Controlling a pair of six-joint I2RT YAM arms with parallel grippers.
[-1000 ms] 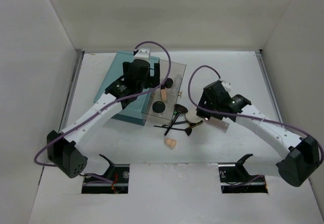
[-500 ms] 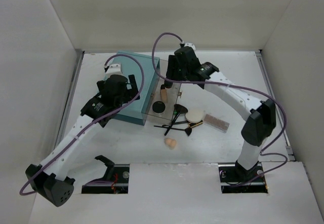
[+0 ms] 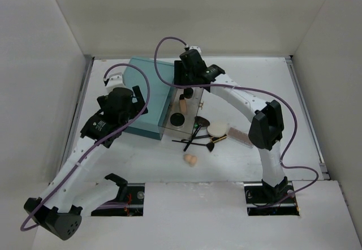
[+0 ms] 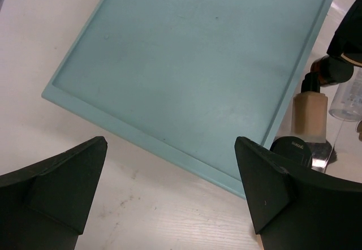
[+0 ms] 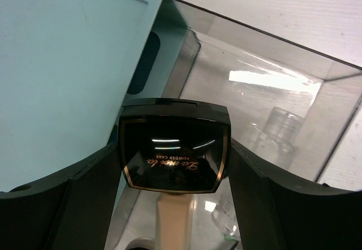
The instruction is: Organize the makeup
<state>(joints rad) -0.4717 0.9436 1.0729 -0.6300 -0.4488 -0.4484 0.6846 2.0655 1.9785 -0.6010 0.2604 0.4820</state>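
**White worktop: right gripper holding a compact over the organizer, left gripper empty**

White worktop point(image 3: 271, 86), enclosed by plain white walls, carries a teal box point(image 3: 148, 89) in the upper centre of the overhead view. A clear organizer point(image 3: 192, 114) sits against the box's right edge.

Right gripper point(image 5: 172, 173): closed on a black compact point(image 5: 172, 154) with gold lettering on its lid, one finger against each side. The compact is held above the organizer, just beside the edge of the teal box. Whether it touches anything beneath it cannot be told.

Left gripper point(image 4: 169, 196): jaws spread wide with nothing between them, positioned over the lower-left edge of the teal box as its wrist view shows it.

Inside the organizer:
- a beige bottle point(image 4: 310, 113) with a dark cap
- a round compact point(image 3: 177, 119) just below the bottle in the overhead view
- a clear tube point(image 5: 277, 128) toward the right wall

On the worktop below the organizer in the overhead view:
- black-handled brushes point(image 3: 198, 139), lying crossed
- a white puff point(image 3: 217, 129), touching the brushes
- a pinkish palette point(image 3: 240, 136), just right of the puff
- a peach sponge point(image 3: 190, 159), lying apart and lower in the frame
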